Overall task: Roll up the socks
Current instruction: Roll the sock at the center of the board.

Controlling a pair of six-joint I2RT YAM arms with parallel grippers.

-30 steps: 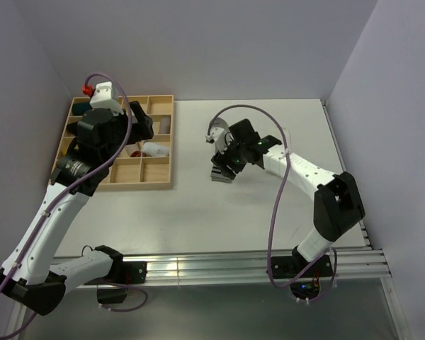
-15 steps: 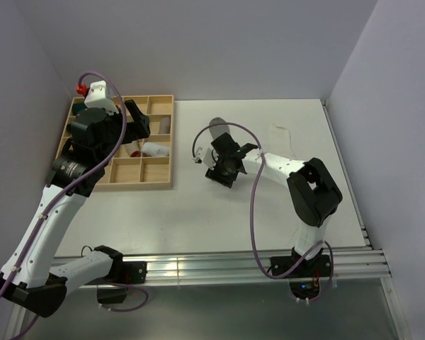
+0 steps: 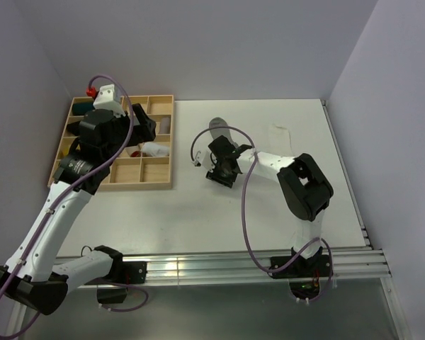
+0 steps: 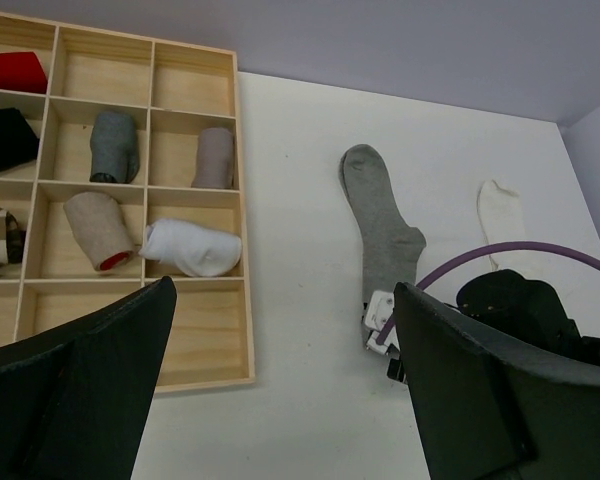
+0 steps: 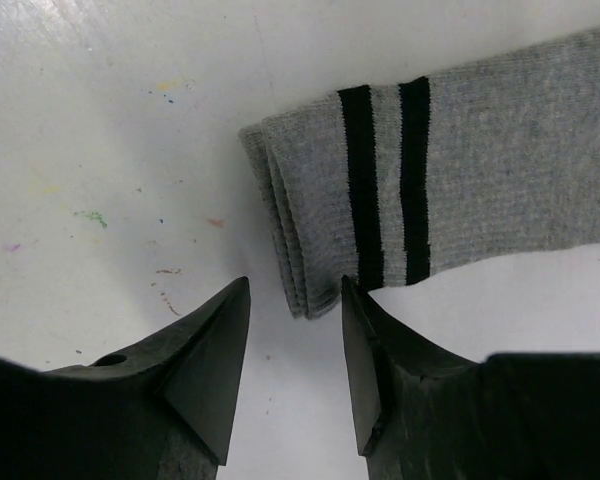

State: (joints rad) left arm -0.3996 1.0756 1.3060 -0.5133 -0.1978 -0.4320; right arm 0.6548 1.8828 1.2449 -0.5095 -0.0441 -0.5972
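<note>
Right hand (image 5: 295, 300) dropped to grey sock (image 5: 470, 180), cuff nearest, toe pointing away.

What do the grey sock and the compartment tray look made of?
Grey sock: soft ribbed knit, matte, probably a cotton blend; fine ribs show, with two black stripes knitted in near the cuff. Tray: pale wood, seemingly unvarnished, possibly plywood; light tan colour, faint grain and thin dividers.

Grey sock (image 4: 380, 215) lying flat, two dark stripes near cuff, shorter white sock (image 4: 502, 212) flat nearby, apart
</note>
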